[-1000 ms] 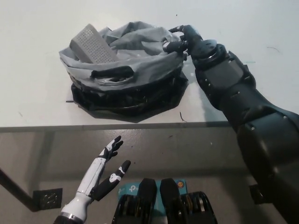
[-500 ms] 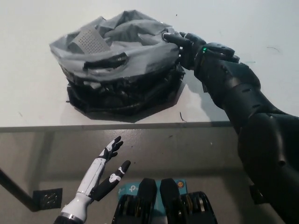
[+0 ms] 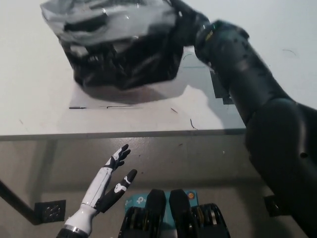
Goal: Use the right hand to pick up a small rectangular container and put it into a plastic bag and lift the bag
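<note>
Gripping the bag (image 3: 119, 47) by its right rim, the right robot hand (image 3: 185, 25) holds it clear of the white counter (image 3: 39, 109) — a shadow lies beneath. The bag is blurred, grey above and black below; the container cannot be made out. Near left, below the counter edge, the left robot hand (image 3: 111, 181) rests, released.

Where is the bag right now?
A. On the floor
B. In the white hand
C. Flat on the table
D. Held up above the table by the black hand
D: the right hand grips the bag, which hangs above the table with its shadow beneath.
</note>
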Available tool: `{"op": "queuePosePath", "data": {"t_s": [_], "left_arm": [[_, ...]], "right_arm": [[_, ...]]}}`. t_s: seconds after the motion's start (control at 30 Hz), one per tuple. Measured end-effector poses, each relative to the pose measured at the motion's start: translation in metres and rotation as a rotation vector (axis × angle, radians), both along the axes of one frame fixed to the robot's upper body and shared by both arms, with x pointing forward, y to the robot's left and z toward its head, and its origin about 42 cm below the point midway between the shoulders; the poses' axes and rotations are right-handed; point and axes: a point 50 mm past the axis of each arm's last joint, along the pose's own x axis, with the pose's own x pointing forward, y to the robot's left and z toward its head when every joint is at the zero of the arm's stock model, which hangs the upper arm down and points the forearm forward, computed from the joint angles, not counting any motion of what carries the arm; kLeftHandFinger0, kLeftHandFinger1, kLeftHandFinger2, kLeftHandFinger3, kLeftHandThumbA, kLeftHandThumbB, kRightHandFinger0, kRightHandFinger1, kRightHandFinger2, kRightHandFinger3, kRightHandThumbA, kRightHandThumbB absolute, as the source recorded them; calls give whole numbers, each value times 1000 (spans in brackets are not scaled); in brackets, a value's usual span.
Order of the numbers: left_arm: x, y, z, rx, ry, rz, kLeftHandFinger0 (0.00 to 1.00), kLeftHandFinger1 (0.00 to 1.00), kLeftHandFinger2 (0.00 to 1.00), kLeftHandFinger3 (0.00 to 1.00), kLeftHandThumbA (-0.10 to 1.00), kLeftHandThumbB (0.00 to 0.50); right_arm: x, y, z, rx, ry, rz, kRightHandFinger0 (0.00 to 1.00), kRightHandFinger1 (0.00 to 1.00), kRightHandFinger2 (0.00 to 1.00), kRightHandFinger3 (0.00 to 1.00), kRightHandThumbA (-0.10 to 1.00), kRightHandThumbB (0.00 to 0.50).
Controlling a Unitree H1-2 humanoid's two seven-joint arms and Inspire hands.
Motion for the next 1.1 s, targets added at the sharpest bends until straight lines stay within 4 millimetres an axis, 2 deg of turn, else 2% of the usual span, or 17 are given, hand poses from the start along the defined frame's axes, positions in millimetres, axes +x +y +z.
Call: {"op": "queuePosePath", "data": {"t_s": [0.1, 0.23, 0.27, 0.3, 0.33, 0.37, 0.43, 0.47, 0.6, 0.73, 0.77, 0.87, 0.93, 0.97, 1.0, 1.03, 1.1], "left_arm": [[0, 0, 0, 7, -2, -1, 1000, 1000, 1000, 1000, 817, 268], [1, 0, 1, 13, -4, -1, 1000, 1000, 1000, 1000, 780, 263], [1, -1, 1, 13, -5, -2, 1000, 1000, 1000, 1000, 775, 260], [2, -1, 1, 15, -7, -2, 1000, 1000, 1000, 1000, 774, 258], [2, -1, 1, 15, -7, -2, 1000, 1000, 1000, 1000, 764, 251], [2, -1, 2, 17, -9, -3, 1000, 1000, 1000, 1000, 762, 250], [2, -1, 2, 18, -9, -3, 1000, 1000, 1000, 1000, 759, 251], [3, -1, 2, 19, -11, -4, 1000, 1000, 1000, 1000, 761, 255], [4, -2, 4, 22, -16, -5, 1000, 1000, 1000, 1000, 743, 245], [4, -2, 4, 22, -17, -6, 1000, 1000, 1000, 1000, 724, 249], [4, -2, 4, 22, -17, -6, 1000, 1000, 1000, 1000, 720, 247], [4, -2, 4, 23, -17, -7, 1000, 1000, 1000, 1000, 689, 226], [4, -2, 4, 24, -17, -7, 1000, 1000, 1000, 1000, 684, 229], [4, -2, 4, 24, -18, -7, 1000, 1000, 1000, 1000, 679, 233], [5, -2, 4, 24, -18, -7, 1000, 1000, 1000, 1000, 678, 232], [5, -2, 4, 24, -18, -7, 1000, 1000, 1000, 1000, 697, 248], [5, -2, 4, 23, -19, -8, 1000, 1000, 1000, 1000, 701, 250]], "right_arm": [[-1, 11, 34, 38, -65, 26, 0, 29, 514, 487, 403, 125], [-3, 19, 71, 57, -134, 52, 0, 74, 547, 499, 476, 116], [-3, 19, 76, 58, -145, 55, 0, 120, 587, 531, 507, 109], [-5, 22, 91, 60, -177, 65, 0, 136, 600, 544, 514, 111], [-5, 22, 92, 61, -178, 64, 0, 156, 605, 561, 525, 111], [-7, 24, 111, 64, -216, 78, 0, 159, 604, 562, 527, 111], [-9, 25, 119, 64, -234, 83, 0, 164, 583, 582, 544, 102], [-12, 27, 139, 64, -277, 95, 0, 166, 581, 590, 541, 95], [-19, 29, 165, 67, -334, 108, 0, 202, 619, 631, 517, 82], [-20, 27, 169, 69, -351, 114, 0, 208, 624, 658, 491, 79], [-19, 27, 167, 69, -347, 115, 0, 200, 630, 671, 459, 73], [-16, 25, 155, 67, -326, 112, 0, 189, 618, 676, 480, 69], [-12, 21, 135, 60, -288, 105, 0, 175, 593, 654, 497, 61], [-11, 20, 128, 57, -276, 103, 0, 142, 563, 637, 511, 79], [-8, 18, 110, 48, -244, 98, 0, 116, 542, 643, 510, 78], [-7, 17, 101, 44, -227, 97, 0, 95, 513, 592, 452, 78], [-4, 15, 72, 32, -171, 94, 0, 74, 490, 558, 441, 81]]}}
